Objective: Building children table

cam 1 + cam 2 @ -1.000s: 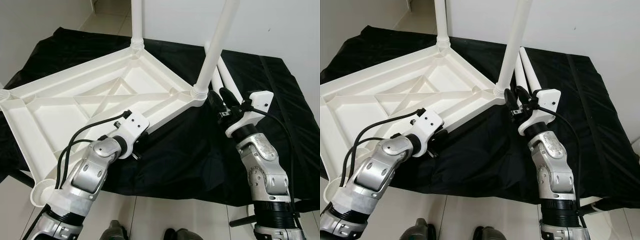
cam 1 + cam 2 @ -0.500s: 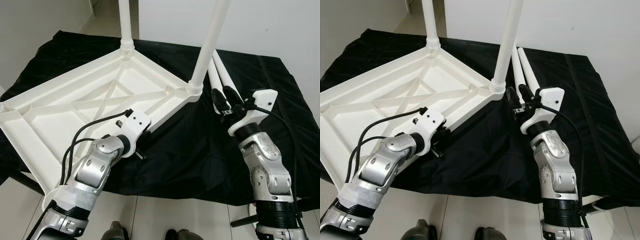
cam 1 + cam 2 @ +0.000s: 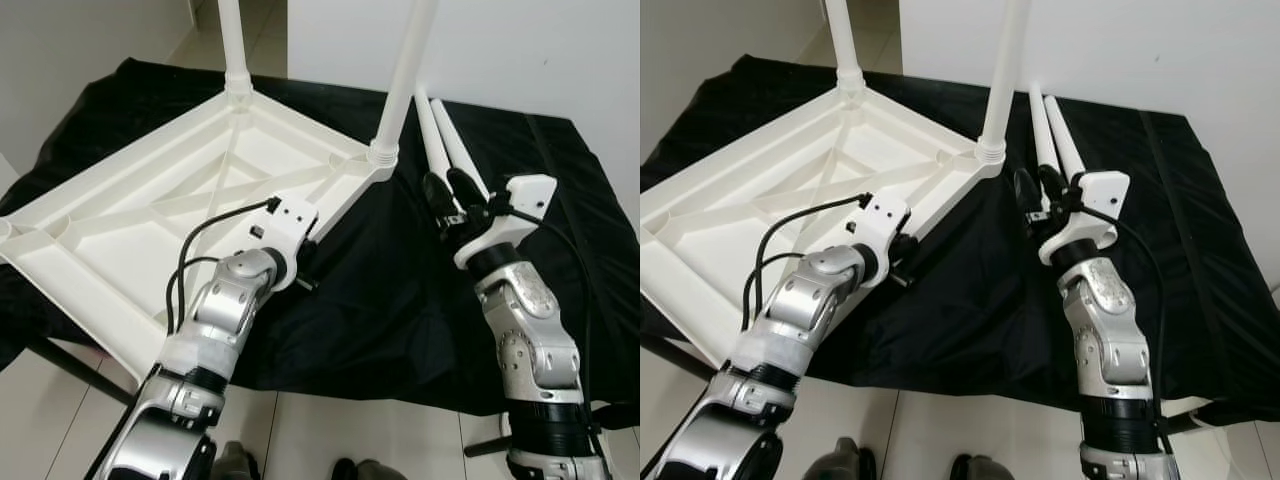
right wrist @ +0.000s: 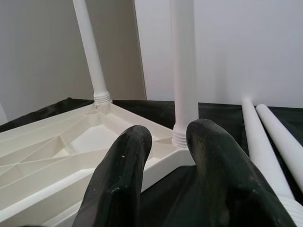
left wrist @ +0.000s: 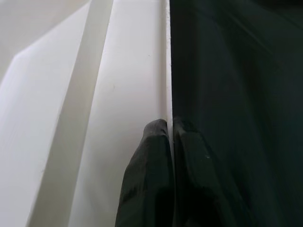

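Black cloth [image 3: 400,290] | left gripper [image 5: 169,130] jaws pinch tabletop [image 3: 150,210] rim | right gripper [image 4: 165,142] jaws apart

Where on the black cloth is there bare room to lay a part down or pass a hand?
Free: the black cloth right of the two loose legs, out to its far right edge, and the near strip between the two arms. Crowded: the left, covered by the upturned tabletop that the left gripper pinches by its rim, and the middle, where the right gripper sits by the loose legs.

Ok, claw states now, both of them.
Left claw: closed on the rim of the upturned white tabletop.
Right claw: open, holding nothing, near the loose legs.
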Motion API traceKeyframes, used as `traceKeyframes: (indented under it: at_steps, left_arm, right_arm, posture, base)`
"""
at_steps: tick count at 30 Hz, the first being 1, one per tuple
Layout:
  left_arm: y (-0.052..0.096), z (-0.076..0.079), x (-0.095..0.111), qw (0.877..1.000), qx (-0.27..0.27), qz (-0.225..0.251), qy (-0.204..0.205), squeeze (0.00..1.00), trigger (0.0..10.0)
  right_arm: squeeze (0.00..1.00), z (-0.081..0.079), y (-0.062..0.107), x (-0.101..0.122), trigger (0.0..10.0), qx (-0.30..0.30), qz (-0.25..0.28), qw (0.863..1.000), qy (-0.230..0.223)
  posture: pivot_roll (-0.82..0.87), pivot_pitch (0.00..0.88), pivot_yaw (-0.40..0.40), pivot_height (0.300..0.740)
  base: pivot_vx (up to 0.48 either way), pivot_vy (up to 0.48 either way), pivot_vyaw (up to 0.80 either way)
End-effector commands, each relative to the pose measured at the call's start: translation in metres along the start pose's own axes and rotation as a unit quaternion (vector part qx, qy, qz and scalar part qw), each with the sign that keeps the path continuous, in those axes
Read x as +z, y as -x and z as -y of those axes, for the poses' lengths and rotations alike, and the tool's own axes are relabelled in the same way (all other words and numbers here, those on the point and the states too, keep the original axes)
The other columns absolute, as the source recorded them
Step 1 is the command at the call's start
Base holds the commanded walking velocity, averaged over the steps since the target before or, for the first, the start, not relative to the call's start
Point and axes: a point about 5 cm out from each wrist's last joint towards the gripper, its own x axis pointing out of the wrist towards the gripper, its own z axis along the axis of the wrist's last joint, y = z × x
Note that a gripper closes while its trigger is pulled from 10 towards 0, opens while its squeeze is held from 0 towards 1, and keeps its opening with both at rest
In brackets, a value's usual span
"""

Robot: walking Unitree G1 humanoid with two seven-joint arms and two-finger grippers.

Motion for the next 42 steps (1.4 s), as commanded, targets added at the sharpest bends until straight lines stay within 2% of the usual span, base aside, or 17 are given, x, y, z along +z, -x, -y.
traceKeyframes:
  at_steps: [1, 3, 4, 6, 7, 12, 13, 14, 15, 22, 23, 24, 26, 27, 29, 33, 42]
  left_arm:
    - [-0.003, -0.014, 0.004, 0.987, 0.156, 0.023, 0.019, 0.00, 3.3]
    - [-0.009, -0.012, 0.008, 0.986, 0.163, 0.026, 0.024, 0.00, 3.4]
    - [-0.011, -0.011, 0.010, 0.985, 0.167, 0.027, 0.027, 0.00, 5.2]
    - [-0.011, -0.011, 0.010, 0.985, 0.167, 0.027, 0.027, 0.00, 5.2]
    - [-0.015, -0.002, 0.015, 0.988, 0.153, 0.033, 0.017, 0.00, 10.0]
    - [-0.017, 0.005, 0.016, 0.990, 0.137, 0.037, 0.011, 0.00, 10.0]
    - [-0.017, 0.008, 0.016, 0.991, 0.126, 0.043, 0.016, 0.28, 10.0]
    - [-0.017, 0.008, 0.016, 0.991, 0.126, 0.043, 0.016, 0.28, 10.0]
    - [-0.016, 0.010, 0.017, 0.992, 0.115, 0.048, 0.018, 1.00, 10.0]
    - [-0.011, 0.021, 0.034, 0.989, 0.083, 0.120, -0.004, 1.00, 10.0]
    - [-0.008, 0.023, 0.039, 0.988, 0.075, 0.138, -0.007, 0.91, 10.0]
    - [-0.005, 0.024, 0.043, 0.985, 0.070, 0.156, -0.007, 0.44, 10.0]
    - [-0.003, 0.024, 0.045, 0.984, 0.066, 0.164, -0.006, 0.44, 10.0]
    - [0.003, 0.024, 0.049, 0.982, 0.057, 0.180, -0.009, 0.00, 10.0]
    - [0.003, 0.024, 0.049, 0.982, 0.057, 0.180, -0.009, 0.00, 10.0]
    - [0.043, 0.002, 0.041, 0.975, 0.063, 0.205, -0.066, 0.00, 10.0]
    - [0.080, -0.027, 0.020, 0.969, 0.081, 0.197, -0.127, 0.00, 10.0]
  right_arm:
    - [0.00, -0.001, 0.000, 0.003, 10.0, 0.000, 0.003, 1.000, 0.000]
    - [0.00, -0.002, 0.000, 0.003, 10.0, 0.000, 0.003, 1.000, -0.002]
    - [0.00, -0.003, -0.001, 0.003, 10.0, 0.001, 0.003, 1.000, -0.002]
    - [0.00, -0.003, -0.001, 0.003, 10.0, 0.001, 0.003, 1.000, -0.002]
    - [0.00, -0.004, -0.001, 0.003, 10.0, 0.001, 0.004, 1.000, -0.003]
    - [0.00, -0.005, 0.000, 0.003, 10.0, 0.000, 0.004, 1.000, -0.003]
    - [0.00, -0.004, 0.000, 0.003, 10.0, -0.001, 0.004, 1.000, -0.002]
    - [0.00, -0.004, 0.000, 0.003, 10.0, -0.001, 0.004, 1.000, -0.002]
    - [0.00, -0.004, 0.000, 0.003, 10.0, -0.002, 0.004, 1.000, -0.002]
    - [0.00, -0.005, -0.001, 0.001, 10.0, -0.004, 0.004, 1.000, -0.004]
    - [0.00, -0.006, -0.001, 0.001, 10.0, -0.004, 0.004, 1.000, -0.004]
    - [0.00, -0.007, -0.001, 0.000, 10.0, -0.003, 0.003, 1.000, -0.005]
    - [0.00, -0.007, -0.002, 0.000, 10.0, -0.003, 0.003, 1.000, -0.005]
    - [0.00, -0.007, -0.002, -0.002, 10.0, -0.004, 0.000, 1.000, -0.005]
    - [0.00, -0.007, -0.002, -0.002, 10.0, -0.004, 0.000, 1.000, -0.005]
    - [0.00, -0.006, 0.000, -0.010, 10.0, -0.023, -0.016, 1.000, 0.001]
    - [0.00, -0.005, 0.002, -0.029, 10.0, -0.052, -0.076, 0.995, 0.031]
  posture:
    - [0.06, 0.116, -0.034, 0.740]
    - [0.06, 0.115, -0.036, 0.740]
    - [0.06, 0.116, -0.034, 0.740]
    - [0.06, 0.116, -0.034, 0.740]
    - [0.06, 0.115, -0.031, 0.740]
    - [0.06, 0.114, -0.029, 0.740]
    - [0.06, 0.113, -0.026, 0.740]
    - [0.06, 0.113, -0.026, 0.740]
    - [0.06, 0.112, -0.026, 0.740]
    - [0.07, 0.106, -0.025, 0.740]
    - [0.08, 0.107, -0.025, 0.740]
    - [0.08, 0.108, -0.025, 0.740]
    - [0.08, 0.108, -0.025, 0.740]
    - [0.09, 0.110, -0.026, 0.740]
    - [0.09, 0.110, -0.026, 0.740]
    - [0.10, 0.106, -0.030, 0.740]
    - [0.12, 0.099, -0.042, 0.740]
  base:
    - [0.000, 0.000, 0.00]
    - [0.000, 0.000, 0.00]
    - [0.000, 0.000, 0.00]
    - [0.000, 0.000, 0.00]
    - [0.000, 0.000, 0.00]
    - [0.000, 0.000, 0.00]
    - [0.000, 0.000, 0.00]
    - [0.000, 0.000, 0.00]
    - [0.000, 0.000, 0.00]
    - [0.000, 0.000, 0.00]
    - [0.000, 0.000, 0.00]
    - [0.000, 0.000, 0.00]
    - [0.000, 0.000, 0.00]
    - [0.000, 0.000, 0.00]
    - [0.000, 0.000, 0.00]
    - [0.000, 0.000, 0.00]
    - [0.000, 0.000, 0.00]
